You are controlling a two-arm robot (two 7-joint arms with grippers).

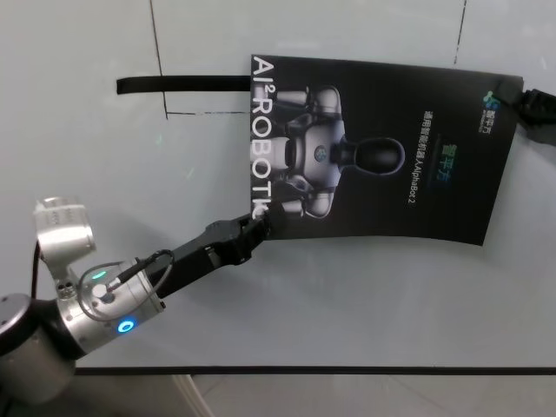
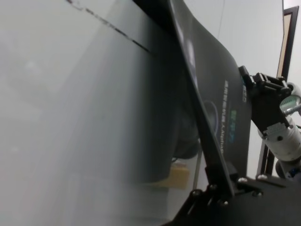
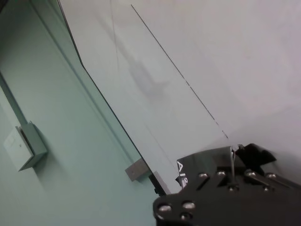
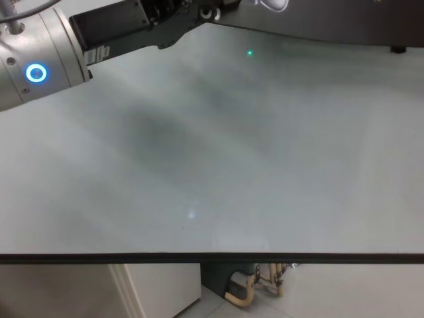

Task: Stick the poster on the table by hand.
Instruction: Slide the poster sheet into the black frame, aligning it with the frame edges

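Observation:
The poster [image 1: 382, 174] is a dark sheet with a silver robot and white "ROBOT" letters, spread over the far middle of the pale grey table [image 1: 261, 304]. My left gripper [image 1: 261, 228] is shut on its near left corner. My right gripper [image 1: 524, 102] is shut on its far right corner. In the left wrist view the poster [image 2: 211, 94] runs edge-on out of my left gripper [image 2: 225, 186], bowed above the table, with the right gripper [image 2: 249, 80] at its far end. The right wrist view shows my right gripper [image 3: 233, 157] clamping the sheet's edge.
A black strip [image 1: 174, 84] lies on the table, running left from the poster's far left corner. Thin dashed lines [image 1: 156, 52] mark the tabletop. The table's dark front edge [image 4: 212, 256] is near me. The left arm's blue ring [image 4: 36, 73] shows in the chest view.

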